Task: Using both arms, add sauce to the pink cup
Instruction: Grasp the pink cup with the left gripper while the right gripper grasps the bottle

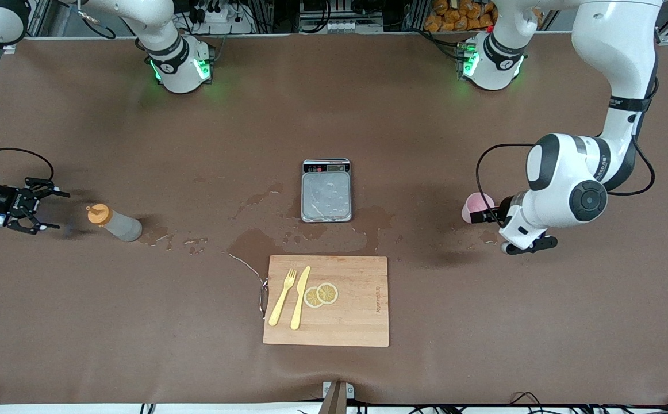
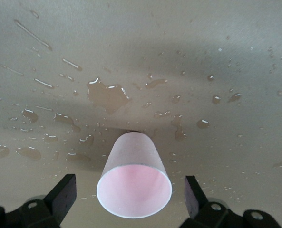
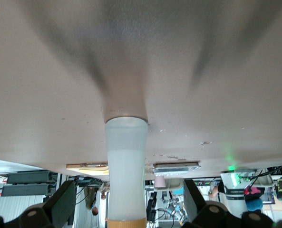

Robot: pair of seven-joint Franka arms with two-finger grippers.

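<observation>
Key relation: we find the sauce [image 1: 114, 223] standing upright on the table [image 1: 483, 322] at the right arm's end, its long axis running 10 to 4 o'clock across the front view, orange cap on top; that tool sits at the bottle's 9 o'clock, apart from it
Right tool: spread wide, holding nothing; in its wrist view the bottle stands centred between the fingers [image 3: 60, 202], not touched
Pink cup [image 1: 476, 207]: stands at the left arm's end, just beside the left tool [image 2: 130, 199]
Left tool: wide apart around the cup's rim; no contact that we can see
Nearer arm: right for sauce; left for cup
Surroundings: scale [image 1: 326, 190] at mid-table; cutting board [image 1: 363, 322] at its 6 o'clock with fork [image 1: 283, 296], knife [image 1: 300, 297], lemon slices [image 1: 321, 294]; wet patches [image 1: 253, 244]
Obstructions: we judge neither approach blocked
</observation>
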